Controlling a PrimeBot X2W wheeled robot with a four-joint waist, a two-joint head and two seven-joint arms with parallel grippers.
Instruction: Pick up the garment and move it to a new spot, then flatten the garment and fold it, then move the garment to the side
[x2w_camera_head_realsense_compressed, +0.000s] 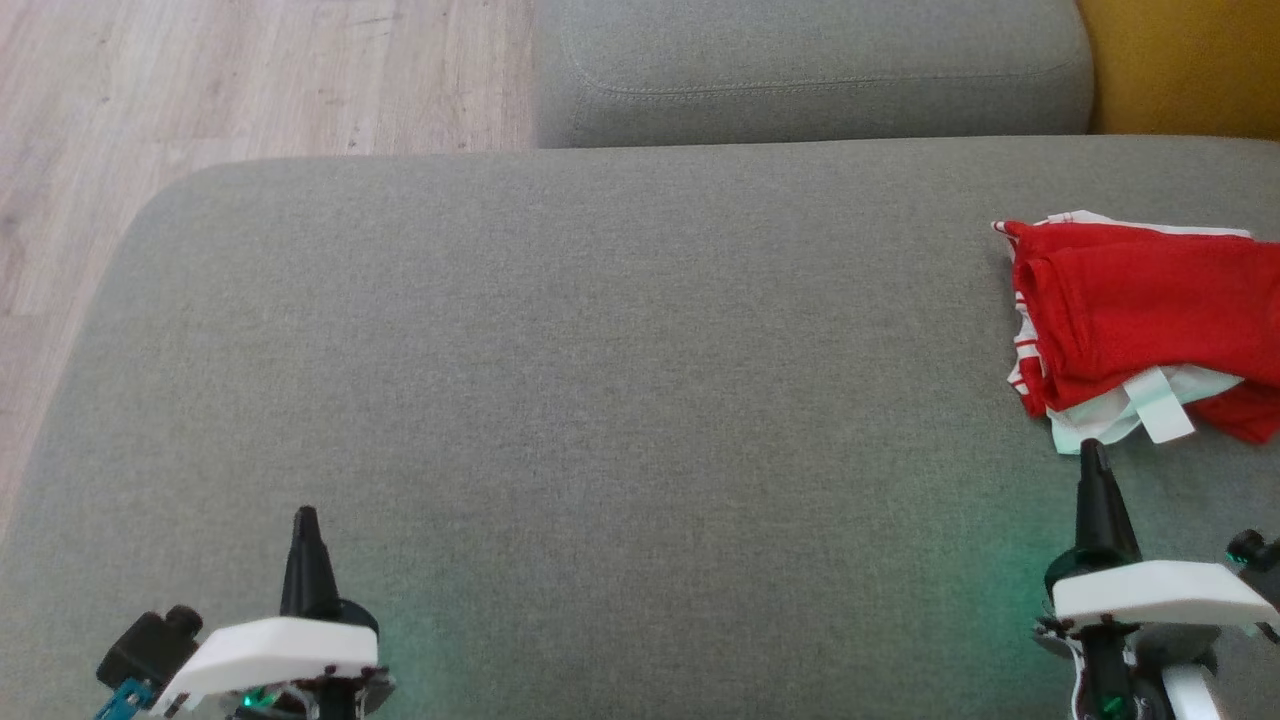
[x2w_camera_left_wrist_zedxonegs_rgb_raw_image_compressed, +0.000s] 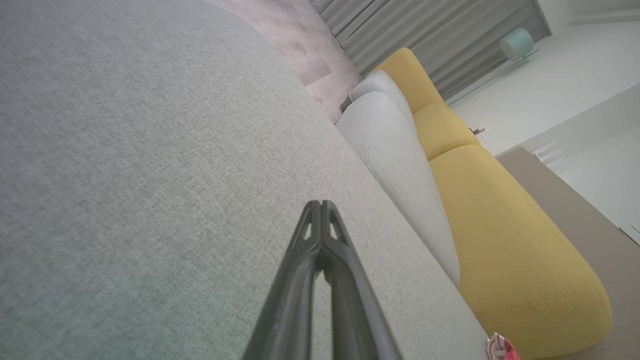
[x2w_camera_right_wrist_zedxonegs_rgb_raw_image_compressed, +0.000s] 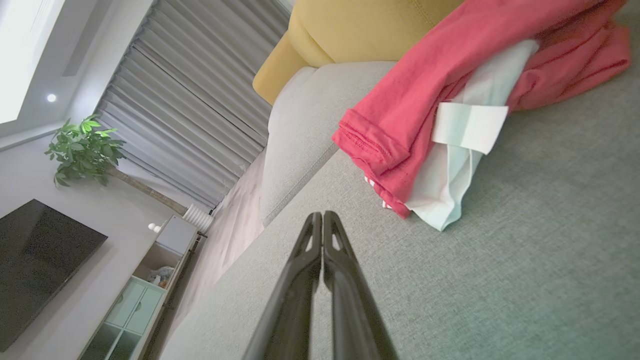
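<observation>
- While the red and white garment (x2w_camera_head_realsense_compressed: 1140, 310) lies folded in compact layers at 3 o'clock in the head view, it rests on the wide grey seat cushion (x2w_camera_head_realsense_compressed: 600, 400) and runs off that picture's edge.
- The left gripper (x2w_camera_head_realsense_compressed: 305, 515) stands at 7 o'clock in the head view. Its two dark fingers are pressed together tip to tip with nothing between them. It is over bare grey fabric, well apart from the garment.
- The right gripper (x2w_camera_head_realsense_compressed: 1095, 447) stands at 4 o'clock, also closed to a single point and empty. Its tip is just beside the garment's near edge.
- In the right wrist view the garment lies toward 1 o'clock from the closed fingertips, near them but not touching. Red cloth is folded over a white layer, and a white strip (x2w_camera_right_wrist_zedxonegs_rgb_raw_image_compressed: 470, 127) lies across it.
- In the left wrist view a small corner of the garment shows at 5 o'clock, at the bottom edge.
- In the head view a grey back cushion (x2w_camera_head_realsense_compressed: 810, 70) sits at 12 o'clock, a yellow cushion (x2w_camera_head_realsense_compressed: 1190, 60) at 1 o'clock and the pale wooden floor (x2w_camera_head_realsense_compressed: 250, 70) at 11 o'clock.
</observation>
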